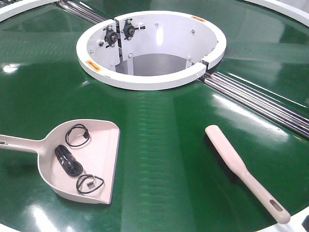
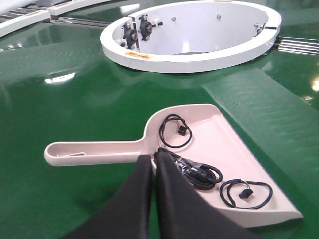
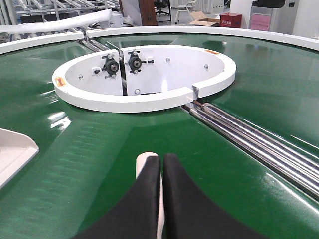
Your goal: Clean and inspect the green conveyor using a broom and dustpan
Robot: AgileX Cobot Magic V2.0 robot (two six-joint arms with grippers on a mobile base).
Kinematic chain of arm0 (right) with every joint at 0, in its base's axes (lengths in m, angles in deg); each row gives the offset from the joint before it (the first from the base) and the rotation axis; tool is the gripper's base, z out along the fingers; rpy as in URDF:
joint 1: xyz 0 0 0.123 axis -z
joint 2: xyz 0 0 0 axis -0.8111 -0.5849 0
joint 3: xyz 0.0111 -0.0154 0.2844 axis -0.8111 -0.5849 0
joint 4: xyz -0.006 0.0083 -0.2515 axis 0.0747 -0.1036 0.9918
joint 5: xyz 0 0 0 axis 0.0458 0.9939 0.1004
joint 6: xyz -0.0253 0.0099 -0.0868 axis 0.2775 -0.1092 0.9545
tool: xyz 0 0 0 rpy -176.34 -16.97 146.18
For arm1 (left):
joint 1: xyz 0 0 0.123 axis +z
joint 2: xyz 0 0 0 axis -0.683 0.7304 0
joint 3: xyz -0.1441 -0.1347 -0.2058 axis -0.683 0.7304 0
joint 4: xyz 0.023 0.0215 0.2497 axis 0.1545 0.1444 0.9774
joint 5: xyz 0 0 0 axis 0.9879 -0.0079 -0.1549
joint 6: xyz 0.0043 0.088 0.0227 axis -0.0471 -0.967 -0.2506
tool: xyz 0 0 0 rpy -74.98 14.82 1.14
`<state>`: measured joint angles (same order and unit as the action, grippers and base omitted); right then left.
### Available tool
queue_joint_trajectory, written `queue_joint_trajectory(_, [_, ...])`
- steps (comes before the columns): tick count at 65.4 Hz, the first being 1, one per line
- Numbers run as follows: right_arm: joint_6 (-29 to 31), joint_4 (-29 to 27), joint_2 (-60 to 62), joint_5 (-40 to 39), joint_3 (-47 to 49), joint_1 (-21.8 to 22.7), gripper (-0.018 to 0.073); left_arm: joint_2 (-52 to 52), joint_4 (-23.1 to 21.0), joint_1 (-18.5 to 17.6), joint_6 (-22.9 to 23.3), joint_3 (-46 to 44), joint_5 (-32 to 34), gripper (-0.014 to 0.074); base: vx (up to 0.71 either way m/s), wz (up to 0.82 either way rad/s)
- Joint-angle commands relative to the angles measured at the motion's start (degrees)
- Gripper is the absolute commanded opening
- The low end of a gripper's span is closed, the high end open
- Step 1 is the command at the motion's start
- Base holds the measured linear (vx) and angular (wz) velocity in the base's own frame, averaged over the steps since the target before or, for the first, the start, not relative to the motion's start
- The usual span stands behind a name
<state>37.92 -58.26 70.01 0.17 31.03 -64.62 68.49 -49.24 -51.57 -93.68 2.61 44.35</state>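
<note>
Left fingers [image 2: 152, 164] pressed together, empty, hovering well above the near side of the dustpan [image 2: 209, 149], close to where handle meets scoop. Right fingers [image 3: 160, 167] also pressed together, holding nothing, poised above the broom [image 3: 145, 160], of which only a rounded pale end shows there. Dustpan lying flat on the green conveyor [image 1: 159, 135], near left, already carrying three black cable pieces [image 2: 199, 172]. Broom [image 1: 241, 169] resting flat near right, well apart from the dustpan, handle end toward the near edge. Both probably light, stiff and smooth plastic, likely to slide on the glossy belt; best taken by the straight handles. White central opening [image 1: 149, 48] farther back, steel roller strips [image 1: 260, 101] to the right.
</note>
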Motion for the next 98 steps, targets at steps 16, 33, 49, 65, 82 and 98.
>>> queue_joint_trajectory(16, [0.64,-0.01,-0.42,-4.74,1.58,0.32,-0.0008,0.52,-0.15,-0.26,0.53,-1.62,4.57,-0.0007,0.0,0.0])
queue_joint_trajectory(33, [0.64,-0.01,-0.42,-4.88,1.58,0.32,-0.0008,-3.64,-0.16,-0.26,1.03,5.14,11.45,-0.0006,0.0,0.0])
queue_joint_trajectory(49, [0.64,-0.01,-0.42,-4.88,1.58,0.32,-0.0008,-14.57,0.0,3.64,7.38,18.42,20.01,-0.0006,0.0,0.0])
queue_joint_trajectory(65, [0.64,-0.01,-0.42,-4.88,1.58,0.32,-0.0008,-16.11,1.68,4.94,8.7,18.41,18.81,-0.0006,0.0,0.0])
queue_joint_trajectory(82, [0.64,-0.01,-0.42,-4.88,1.58,0.32,-0.0008,-16.03,1.74,4.87,8.63,18.35,18.81,-0.0006,0.0,0.0])
queue_joint_trajectory(98, [0.64,-0.01,-0.42,-4.66,1.58,0.32,-0.0008,-16.03,1.74,4.87,8.63,18.35,18.81,-0.0006,0.0,0.0])
